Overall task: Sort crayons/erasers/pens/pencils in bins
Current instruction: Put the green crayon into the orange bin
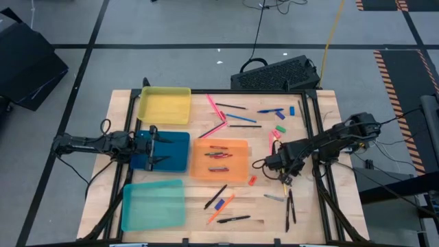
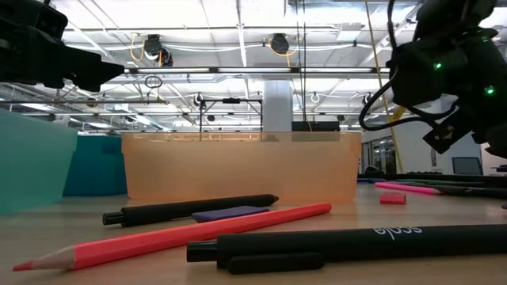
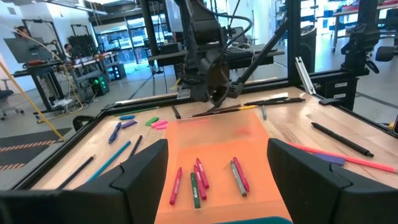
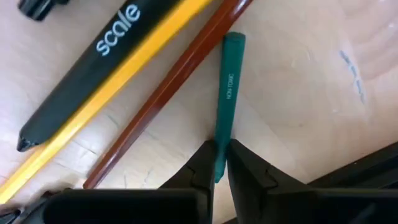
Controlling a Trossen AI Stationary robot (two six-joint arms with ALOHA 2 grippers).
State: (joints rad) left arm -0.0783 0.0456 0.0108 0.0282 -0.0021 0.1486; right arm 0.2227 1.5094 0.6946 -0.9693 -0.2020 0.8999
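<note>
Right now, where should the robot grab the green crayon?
By the end away from the reddish-brown pencil, from straight above, one finger on each long side. The green crayon lies flat on the table and its far end crowds that pencil. The right hand pinches exactly that free end. The left hand waits open over the blue bin.

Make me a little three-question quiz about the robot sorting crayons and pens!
1. True or false: the right tool is shut on a green crayon.
2. Which bin already has crayons inside: A yellow, B orange, C teal?
3. Fill in: the left tool hangs over the dark ____ bin.

Key: 1 true; 2 B; 3 blue.
</note>
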